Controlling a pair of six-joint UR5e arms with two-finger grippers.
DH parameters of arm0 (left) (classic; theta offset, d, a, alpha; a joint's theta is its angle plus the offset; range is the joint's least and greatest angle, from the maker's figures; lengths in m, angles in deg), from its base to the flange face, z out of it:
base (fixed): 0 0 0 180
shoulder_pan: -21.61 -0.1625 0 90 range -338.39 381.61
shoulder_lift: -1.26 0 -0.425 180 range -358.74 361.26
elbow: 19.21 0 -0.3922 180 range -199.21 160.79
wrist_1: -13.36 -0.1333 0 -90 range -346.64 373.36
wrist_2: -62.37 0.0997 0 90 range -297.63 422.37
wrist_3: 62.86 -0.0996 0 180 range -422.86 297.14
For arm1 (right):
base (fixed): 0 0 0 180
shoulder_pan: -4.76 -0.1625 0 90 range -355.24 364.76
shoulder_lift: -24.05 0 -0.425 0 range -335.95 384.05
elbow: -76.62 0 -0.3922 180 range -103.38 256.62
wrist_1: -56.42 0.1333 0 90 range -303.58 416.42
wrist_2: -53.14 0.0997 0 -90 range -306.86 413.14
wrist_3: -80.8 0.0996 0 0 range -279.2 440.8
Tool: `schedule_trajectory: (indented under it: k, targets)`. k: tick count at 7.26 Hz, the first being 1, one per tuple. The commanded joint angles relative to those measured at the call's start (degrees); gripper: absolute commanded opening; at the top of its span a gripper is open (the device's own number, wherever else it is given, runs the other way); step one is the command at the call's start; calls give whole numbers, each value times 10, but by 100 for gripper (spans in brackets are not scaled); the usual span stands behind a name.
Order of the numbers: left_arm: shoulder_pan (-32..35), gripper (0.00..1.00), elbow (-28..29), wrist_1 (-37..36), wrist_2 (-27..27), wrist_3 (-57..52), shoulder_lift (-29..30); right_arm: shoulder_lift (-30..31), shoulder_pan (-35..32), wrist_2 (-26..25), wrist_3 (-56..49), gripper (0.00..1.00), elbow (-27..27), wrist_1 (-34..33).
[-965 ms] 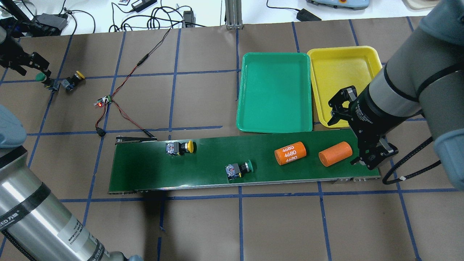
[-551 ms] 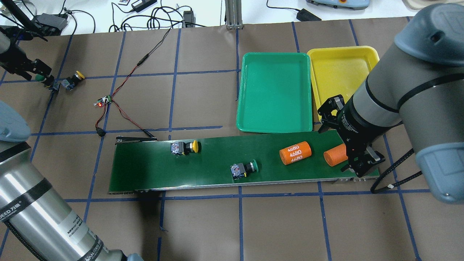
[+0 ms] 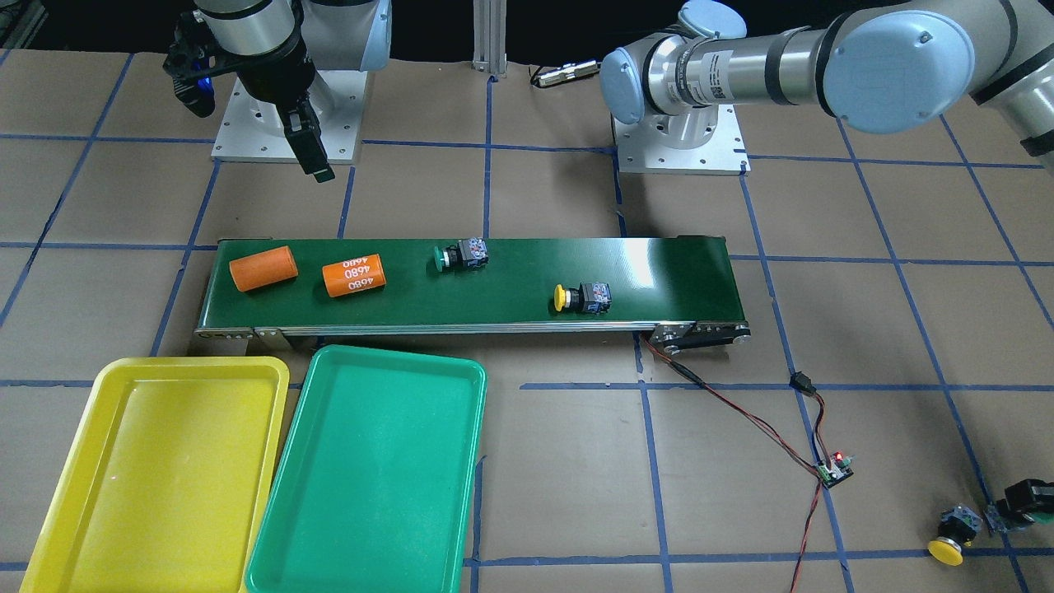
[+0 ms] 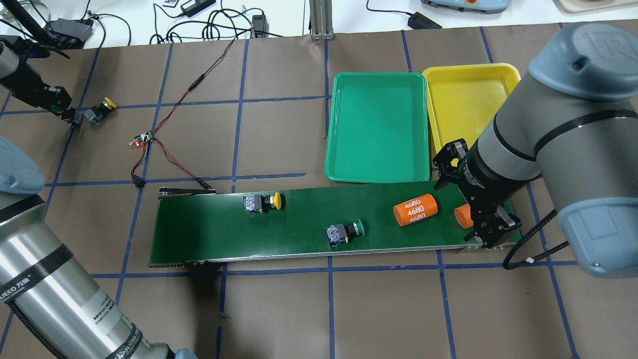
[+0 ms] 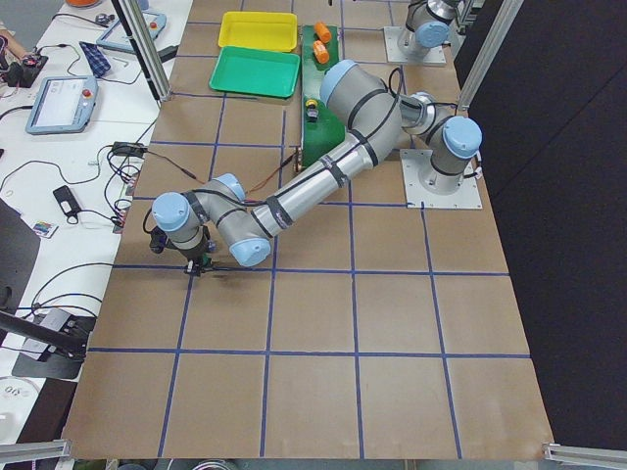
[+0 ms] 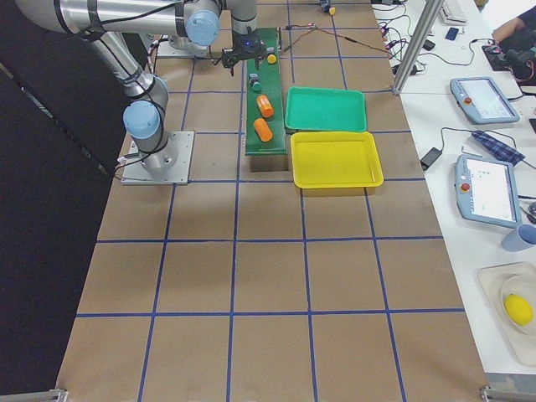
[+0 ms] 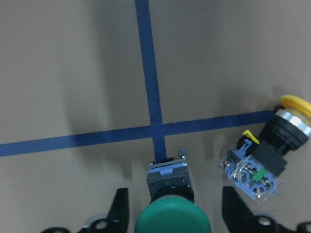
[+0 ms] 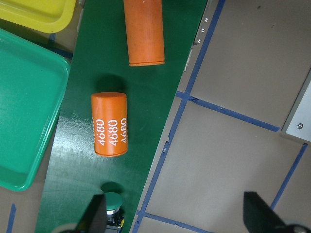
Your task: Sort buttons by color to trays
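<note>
At the far left of the table (image 4: 279, 309), the left end effector (image 7: 175, 208) has dropped astride the green-capped button (image 7: 168, 194), fingers (image 7: 120, 213) apart, so a clamp looks due next.

A yellow tray (image 4: 463, 99) and green tray (image 4: 377, 124) sit upper right, beside a dark-green belt (image 4: 209, 234), white-lettered orange cylinder (image 4: 415, 210), and brown, blue-gridded tabletop (image 4: 279, 134).

Thick silver-grey tubes, pale blue joint caps (image 4: 583, 60), black bands. The left arm (image 4: 45, 294) bears a white label (image 4: 107, 319); a black cable (image 4: 528, 249) loops off the right arm (image 4: 548, 124). The left gripper (image 7: 173, 218) and right gripper (image 8: 179, 218) are black.
</note>
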Motion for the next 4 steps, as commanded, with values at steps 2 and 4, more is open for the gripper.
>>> schedule_trajectory:
  k: [2,4]
  targets:
    - [18,0,-20,165,1,59,-81,-35,-4,15,56,100,-22,-56]
    - [88,0,-129,267,15,136,-205,-42,-6,55,54,100,-53,-100]
